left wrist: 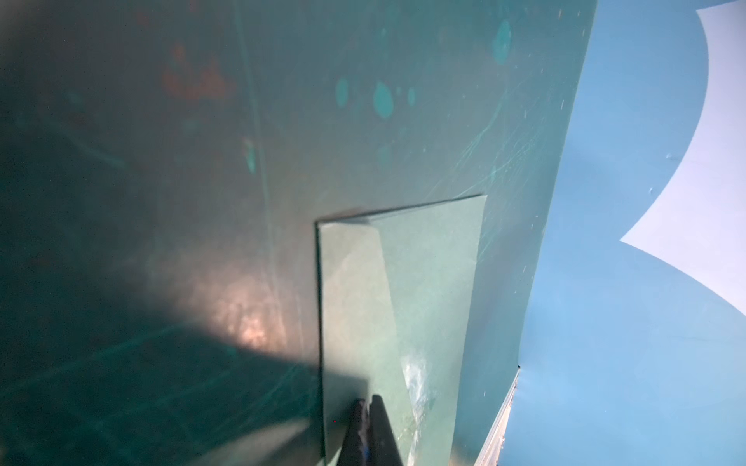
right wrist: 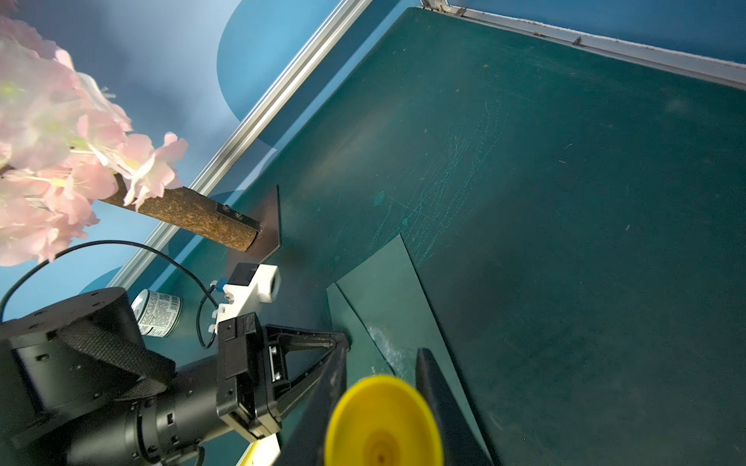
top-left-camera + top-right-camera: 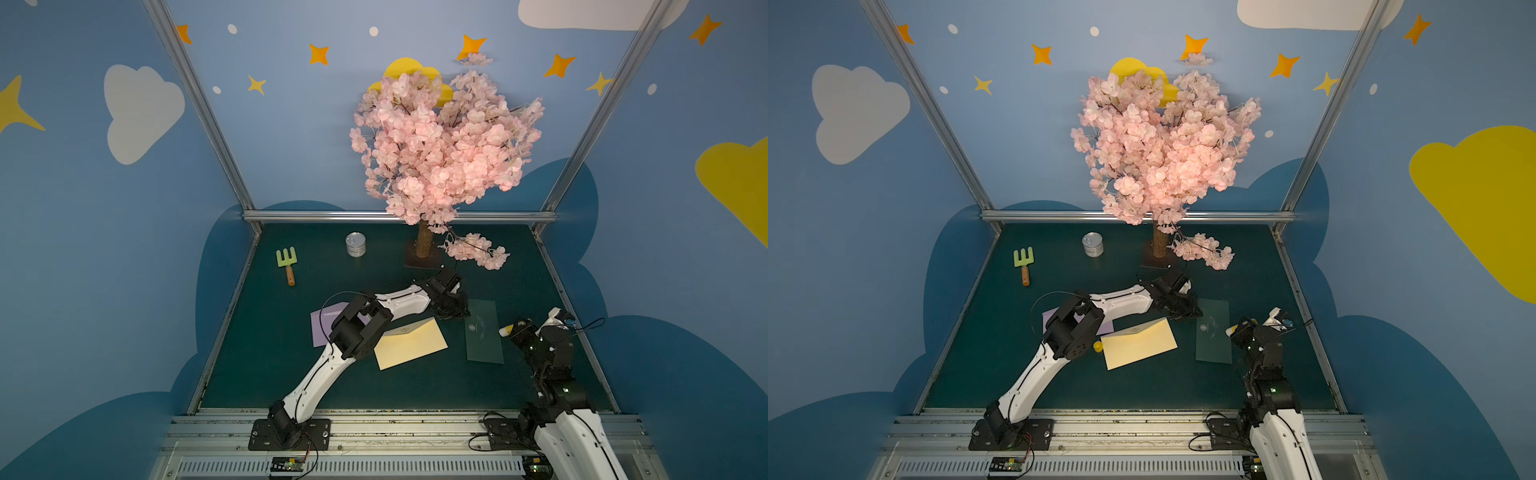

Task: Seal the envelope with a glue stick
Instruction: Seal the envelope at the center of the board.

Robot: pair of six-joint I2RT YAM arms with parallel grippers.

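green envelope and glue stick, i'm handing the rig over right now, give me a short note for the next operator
Left gripper: shut, tips on the flap of the green envelope.
Right gripper: shut on the glue stick, beside that envelope's edge.
Cap: off, lying on the table by the yellow envelope.
Done: glue seems applied; a whitish smear runs along the flap's edge.
Left: check that the flap is stuck down (cannot tell from here), then recap the stick.
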